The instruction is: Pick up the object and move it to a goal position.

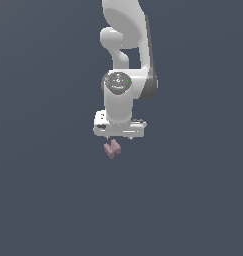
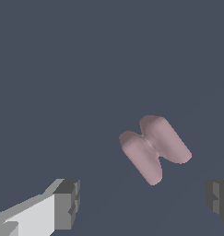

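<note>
The object (image 1: 112, 148) is a tiny dusty-pink piece, two stubby blocks joined side by side, lying on the dark grey floor just below the white hand in the exterior view. In the wrist view the object (image 2: 155, 148) lies free on the floor, beyond the line between the fingers and nearer one of them. My gripper (image 2: 143, 203) is open, its two dark-padded fingertips (image 2: 67, 203) spread wide apart with nothing between them. In the exterior view the fingertips just show below the white hand (image 1: 119, 127).
The white arm (image 1: 125, 55) rises straight above the hand. All around is a plain dark grey-blue surface with no other things in sight.
</note>
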Action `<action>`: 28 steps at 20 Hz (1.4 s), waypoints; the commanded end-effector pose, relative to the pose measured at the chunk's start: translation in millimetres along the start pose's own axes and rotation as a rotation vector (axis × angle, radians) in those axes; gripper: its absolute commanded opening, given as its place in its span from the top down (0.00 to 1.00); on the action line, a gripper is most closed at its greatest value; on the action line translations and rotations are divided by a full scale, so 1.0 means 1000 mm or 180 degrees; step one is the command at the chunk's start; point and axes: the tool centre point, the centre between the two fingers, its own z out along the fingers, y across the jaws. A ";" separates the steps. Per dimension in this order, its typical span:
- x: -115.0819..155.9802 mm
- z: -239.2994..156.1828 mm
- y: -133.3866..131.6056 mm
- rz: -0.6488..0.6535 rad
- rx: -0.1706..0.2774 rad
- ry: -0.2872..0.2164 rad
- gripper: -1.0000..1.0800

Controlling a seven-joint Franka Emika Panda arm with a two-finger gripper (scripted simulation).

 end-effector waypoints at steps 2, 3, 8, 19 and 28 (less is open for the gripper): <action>0.000 -0.001 0.000 0.0002 -0.0001 0.0004 0.04; 0.001 -0.002 0.001 0.0010 -0.0005 0.0015 0.04; 0.012 -0.024 0.010 0.0092 -0.0043 0.0141 0.04; 0.013 -0.024 0.012 0.0039 -0.0049 0.0157 0.04; 0.012 -0.012 0.017 -0.0329 -0.0056 0.0162 0.04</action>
